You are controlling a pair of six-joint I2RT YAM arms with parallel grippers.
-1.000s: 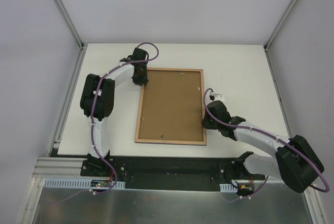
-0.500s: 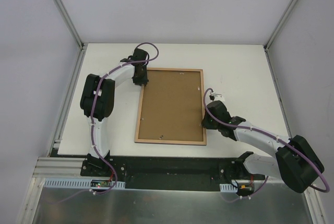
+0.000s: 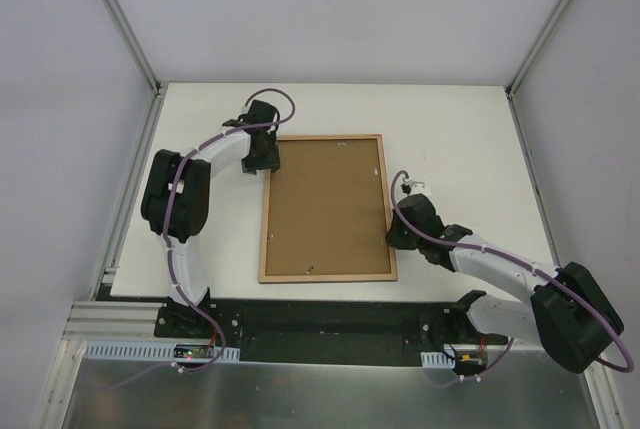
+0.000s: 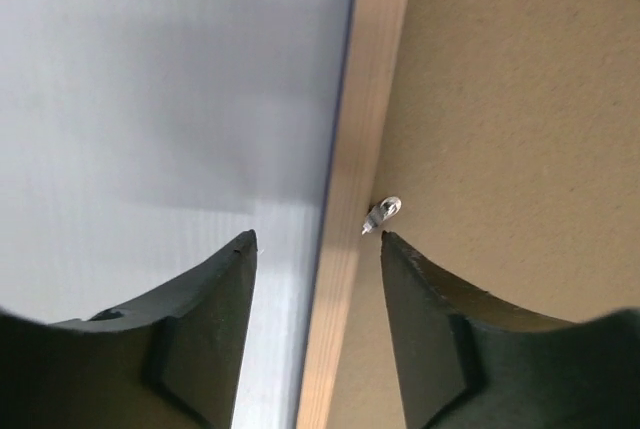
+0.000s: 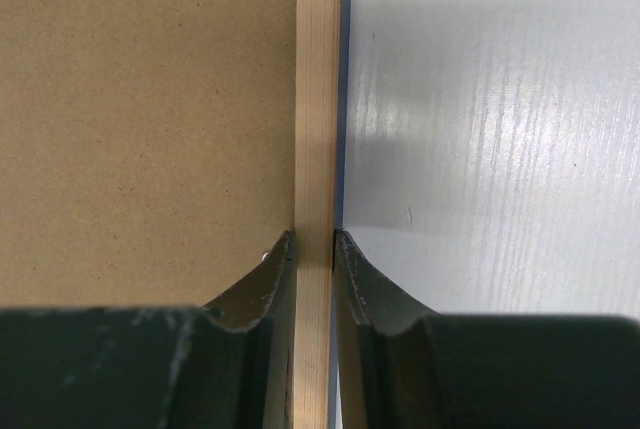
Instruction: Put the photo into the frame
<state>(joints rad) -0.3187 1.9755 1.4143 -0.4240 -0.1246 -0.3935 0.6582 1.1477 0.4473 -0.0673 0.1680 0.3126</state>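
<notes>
Wood-coloured back of frame (image 3: 326, 274) faces up at middle of table (image 3: 450, 129); brown backing board (image 3: 327, 204) seated inside; photo unseen, likely beneath; right gripper (image 5: 315, 239) clamps frame's right rail; left gripper (image 4: 318, 239), jaws apart, straddles left rail by metal tab (image 4: 383, 214). Remaining, probably: securing tabs.

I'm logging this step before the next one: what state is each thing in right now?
Thin rectangular wood-backed picture frame: lying flat, back side up.
Plain brown backing board: seated flat inside the frame.
Small metal tab: lying over the board's edge beside the left rail.
Left hand: open, fingers either side of the frame's left rail.
Right hand: shut on the frame's right rail.
</notes>
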